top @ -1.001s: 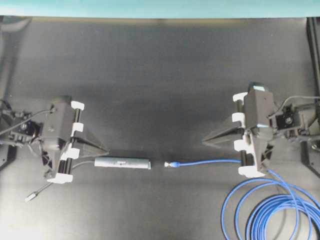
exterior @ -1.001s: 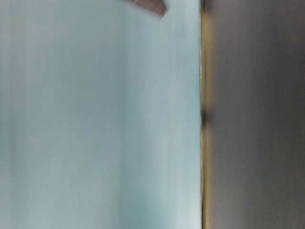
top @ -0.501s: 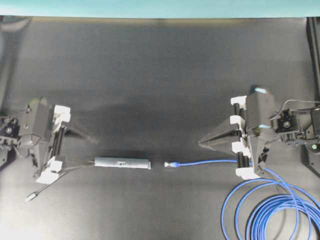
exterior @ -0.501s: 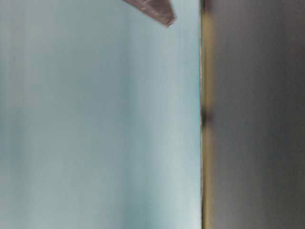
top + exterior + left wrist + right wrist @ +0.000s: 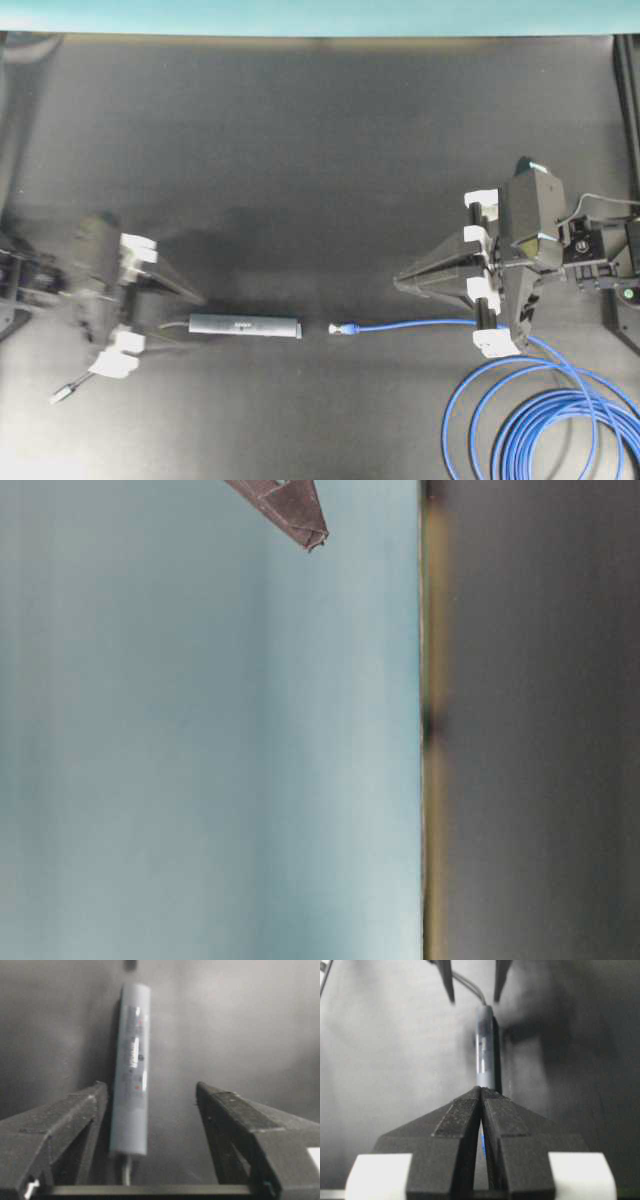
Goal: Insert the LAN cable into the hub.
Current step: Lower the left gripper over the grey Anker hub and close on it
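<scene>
Your left hand (image 5: 195,310) stands wide open and has hold of nothing. In the overhead view it sits low at the left of the dark counter (image 5: 320,150), its fingers pointing right toward the hub (image 5: 245,325). From the left wrist camera, the hub (image 5: 131,1067) lies lengthwise between the two fingers (image 5: 65,1125), much nearer the left one in that picture, with clear counter between it and the right one. Whether the left finger touches the hub's side you cannot tell. Only the hub's near end, where its thin grey cord (image 5: 127,1172) leaves it, sits between the fingertips; the rest runs on ahead.

Overhead, the hub is a slim silver-grey bar lying left to right at the near middle of the counter. Its cord trails off to the left, ending in a small silver plug (image 5: 62,393) near the lower left corner.

The LAN cable (image 5: 520,420) lies to the right. Its small pale plug (image 5: 343,327) rests on the counter just beside the hub's right end, in line with it, with a small gap between them. From the plug, the blue cable runs right, passes under your right hand, and gathers into loops at the lower right corner.

Your right hand (image 5: 400,283) is fully closed, fingers pressed together and pointing left. It holds nothing that you can see. In the right wrist view its closed fingers (image 5: 480,1110) point at the hub's end, with a sliver of blue showing below them.
</scene>
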`<state>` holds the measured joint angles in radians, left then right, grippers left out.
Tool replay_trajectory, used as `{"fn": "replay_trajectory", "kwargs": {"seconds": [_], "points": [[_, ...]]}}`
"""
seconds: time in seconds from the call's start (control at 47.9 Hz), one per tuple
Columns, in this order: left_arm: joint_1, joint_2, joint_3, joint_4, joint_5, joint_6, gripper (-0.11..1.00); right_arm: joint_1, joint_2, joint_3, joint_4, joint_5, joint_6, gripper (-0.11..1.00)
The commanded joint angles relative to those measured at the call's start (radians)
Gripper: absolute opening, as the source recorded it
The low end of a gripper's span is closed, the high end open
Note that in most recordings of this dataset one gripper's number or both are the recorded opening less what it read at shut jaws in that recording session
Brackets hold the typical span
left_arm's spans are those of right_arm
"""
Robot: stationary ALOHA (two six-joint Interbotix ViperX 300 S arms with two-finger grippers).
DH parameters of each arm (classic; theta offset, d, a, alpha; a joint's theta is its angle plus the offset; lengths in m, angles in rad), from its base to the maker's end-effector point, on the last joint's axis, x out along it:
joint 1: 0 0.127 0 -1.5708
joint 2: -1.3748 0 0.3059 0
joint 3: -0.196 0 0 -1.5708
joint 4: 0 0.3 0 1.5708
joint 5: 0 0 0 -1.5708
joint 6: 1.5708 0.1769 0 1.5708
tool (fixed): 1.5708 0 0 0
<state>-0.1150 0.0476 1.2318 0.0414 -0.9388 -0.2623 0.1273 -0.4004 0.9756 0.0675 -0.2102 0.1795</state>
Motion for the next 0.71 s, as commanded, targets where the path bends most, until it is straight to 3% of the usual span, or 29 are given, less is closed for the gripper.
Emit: {"fn": "replay_trajectory", "kwargs": {"seconds": [0.0, 0.334, 0.522, 0.689], "points": [[-0.005, 0.063, -0.028, 0.003, -0.025, 0.002, 0.69, 0.002, 0.0, -0.005, 0.003, -0.011, 0.008, 0.0], [0.0, 0.222, -0.097, 0.003, -0.071, -0.003, 0.68, 0.002, 0.0, -0.003, 0.003, -0.008, 0.038, 0.0], [-0.003, 0.236, -0.132, 0.003, 0.002, -0.003, 0.67, 0.008, 0.0, -0.002, 0.003, -0.008, 0.041, 0.0], [-0.006, 0.23, -0.138, 0.003, 0.026, 0.008, 0.53, 0.012, 0.0, 0.005, 0.003, -0.009, 0.043, 0.0]]}}
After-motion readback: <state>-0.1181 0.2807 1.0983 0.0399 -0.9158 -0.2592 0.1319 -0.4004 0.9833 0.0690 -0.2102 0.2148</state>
